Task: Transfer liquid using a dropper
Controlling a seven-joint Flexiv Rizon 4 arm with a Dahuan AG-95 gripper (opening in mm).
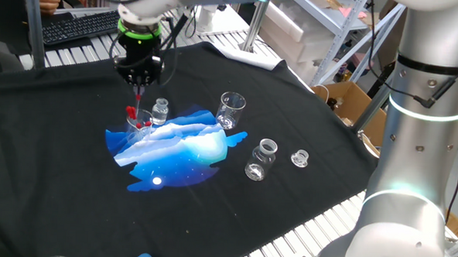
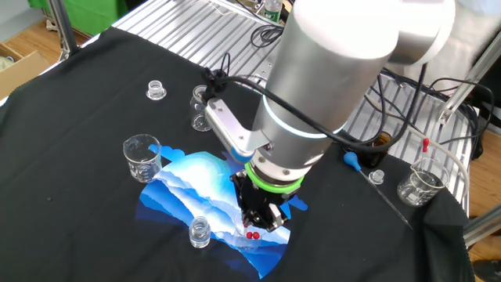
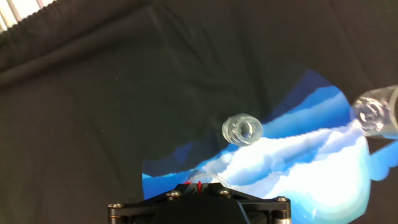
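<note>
My gripper [image 1: 140, 80] points straight down at the left end of the blue print, shut on the dropper [image 1: 138, 99]. The dropper's red part shows just under the fingertips. Its thin tube hangs down into a small clear beaker [image 1: 139, 125] with red inside. In the other fixed view the gripper [image 2: 262, 216] covers most of that beaker, and only part of its clear body and two red spots inside it show beneath the gripper. The hand view shows a red sliver of the dropper [image 3: 199, 185] between the jaws at the bottom edge.
A small glass vial [image 1: 161, 110] stands right beside the beaker. A spouted empty beaker [image 1: 230, 110] sits farther right, then a wider vial [image 1: 262, 159] and a small glass stopper. Another beaker [image 2: 419, 185] and a blue object [image 2: 354, 160] lie near the cloth's edge.
</note>
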